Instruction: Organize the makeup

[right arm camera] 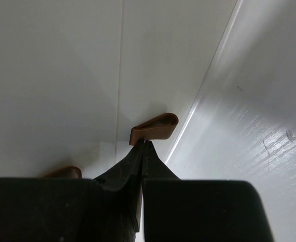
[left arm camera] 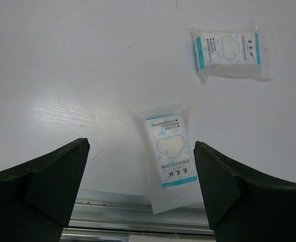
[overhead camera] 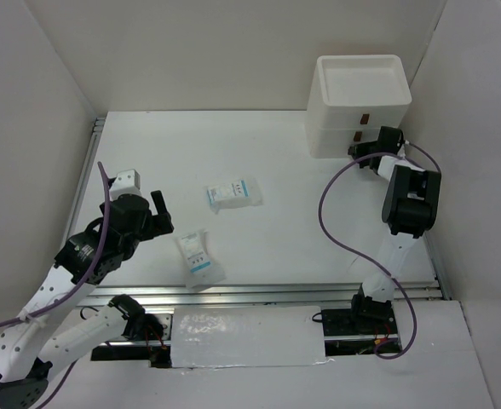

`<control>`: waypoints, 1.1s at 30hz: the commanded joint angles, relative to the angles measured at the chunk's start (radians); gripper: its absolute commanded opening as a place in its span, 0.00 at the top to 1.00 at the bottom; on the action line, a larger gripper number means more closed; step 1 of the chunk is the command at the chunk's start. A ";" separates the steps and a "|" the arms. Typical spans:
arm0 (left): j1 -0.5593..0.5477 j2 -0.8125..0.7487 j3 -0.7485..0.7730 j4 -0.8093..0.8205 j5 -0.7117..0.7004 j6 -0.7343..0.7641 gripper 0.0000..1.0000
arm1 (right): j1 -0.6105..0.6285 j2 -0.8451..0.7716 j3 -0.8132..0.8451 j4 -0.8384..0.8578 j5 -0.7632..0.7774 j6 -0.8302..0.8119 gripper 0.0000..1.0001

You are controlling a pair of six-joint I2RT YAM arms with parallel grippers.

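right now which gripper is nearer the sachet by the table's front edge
Left. The left gripper hangs open just left of that sachet; the right gripper is far across at the drawer unit, fingers shut on its brown tab.

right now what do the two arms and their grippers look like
The left arm and right arm alternate white links with bulky black joint housings; a purple cable trails each. Small dark holes dot the left's white links. The left gripper and right gripper have black wedge-shaped fingers. Small white markings visible on the left's black housing.
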 commanded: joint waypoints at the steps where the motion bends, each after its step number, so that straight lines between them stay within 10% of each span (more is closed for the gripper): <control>1: 0.004 0.005 0.017 0.025 -0.011 0.020 0.00 | -0.010 -0.013 0.027 0.010 -0.008 -0.005 1.00; 4: 0.009 0.008 0.019 0.030 -0.005 0.023 0.01 | -0.008 -0.101 -0.099 0.062 -0.018 0.002 0.95; 7: 0.017 0.011 0.017 0.031 0.001 0.023 0.01 | 0.009 -0.249 -0.303 0.154 -0.016 0.024 0.59; 16: 0.035 0.029 0.022 0.023 -0.011 0.003 0.01 | 0.335 -0.554 -0.386 0.086 0.096 -0.306 0.03; 24: 0.043 0.025 0.020 0.014 -0.028 -0.009 0.01 | 0.719 -0.253 0.160 -0.586 0.338 -0.745 0.00; 33: 0.049 0.046 0.022 0.002 -0.027 -0.017 0.01 | 0.946 -0.193 0.206 -0.552 0.384 -0.611 0.00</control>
